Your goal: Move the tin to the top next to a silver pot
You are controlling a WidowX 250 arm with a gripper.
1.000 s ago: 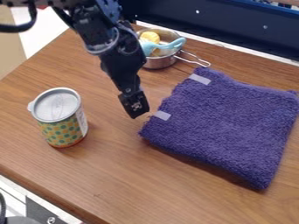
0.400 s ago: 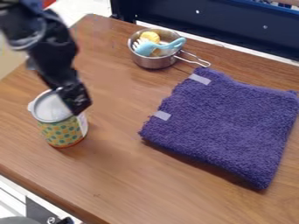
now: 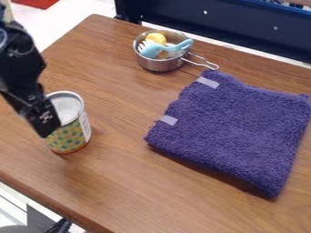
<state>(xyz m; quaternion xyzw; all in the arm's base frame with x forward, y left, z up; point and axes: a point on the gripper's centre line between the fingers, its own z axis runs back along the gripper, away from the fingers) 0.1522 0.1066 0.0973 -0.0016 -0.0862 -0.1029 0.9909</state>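
Observation:
The black gripper (image 3: pixel 43 124) hangs at the left, over the left side of the tin and hiding part of its lid and label. Upright on the wooden table stands the tin (image 3: pixel 70 135), with a silver lid and a yellow label with green and orange dots. Whether the gripper touches it I cannot tell. The silver pot (image 3: pixel 159 65) is near the table's back edge, its wire handle pointing right. It holds a light blue utensil (image 3: pixel 173 47) and a yellow item (image 3: pixel 156 38).
A folded purple towel (image 3: pixel 234 129) covers much of the table's (image 3: pixel 164 191) right side. Behind the back edge runs a dark blue panel (image 3: pixel 224 22). The table's front edge slants down from the left.
From near the table's middle, the gripper has moved left, across the tin's lid, to the tin's left side. The tin, pot and towel have stayed in place.

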